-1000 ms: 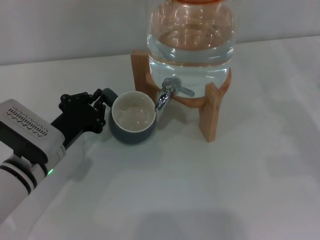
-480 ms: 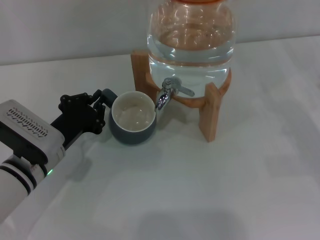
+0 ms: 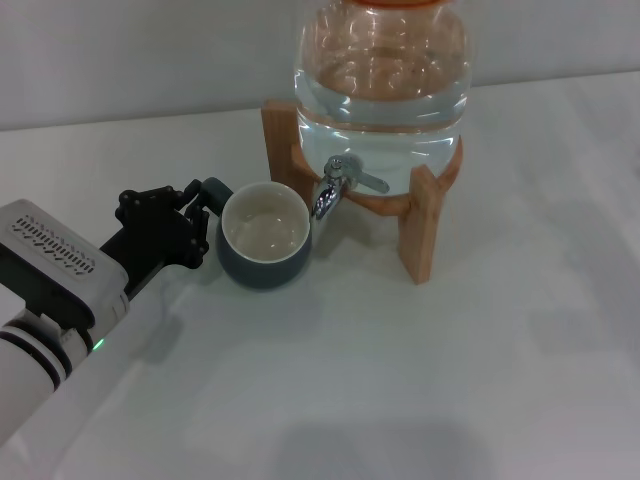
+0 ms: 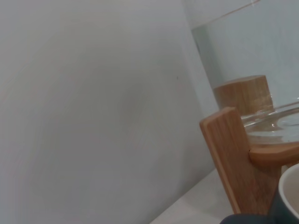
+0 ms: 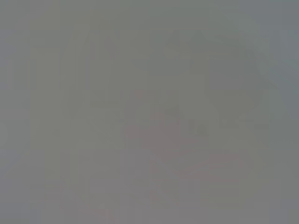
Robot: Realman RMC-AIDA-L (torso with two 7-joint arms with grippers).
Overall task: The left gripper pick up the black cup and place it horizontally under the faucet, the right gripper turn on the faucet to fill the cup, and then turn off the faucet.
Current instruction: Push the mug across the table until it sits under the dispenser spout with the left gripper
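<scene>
We see the cup (image 3: pixel 264 238) upright on the white table (image 3: pixel 400 380), mouth up, cream lining showing, nothing visible inside. Its rim sits just under and slightly left of the faucet (image 3: pixel 335 186) spout; the spout tip looks over the cup's right edge. The faucet lever points right, roughly level. No stream visible from the spout.

The left gripper (image 3: pixel 195 215) is at the cup's left side, right at the handle. Its fingers (image 3: pixel 150 205) are close around the small loop handle, but we cannot tell whether they pinch it or are just beside it; the handle is partly hidden by the claw. The left arm runs down to the lower-left corner, grey vented box on top.

The jar (image 3: pixel 382 75) holds water and rests on the wooden stand (image 3: pixel 420 215), behind and right of the cup.

The left wrist view shows a stand leg (image 4: pixel 233 158), the jar base, and a sliver of the cup rim (image 4: pixel 289 196) at the corner.

The right gripper is not in the head view; the right wrist view is a blank grey blur.
</scene>
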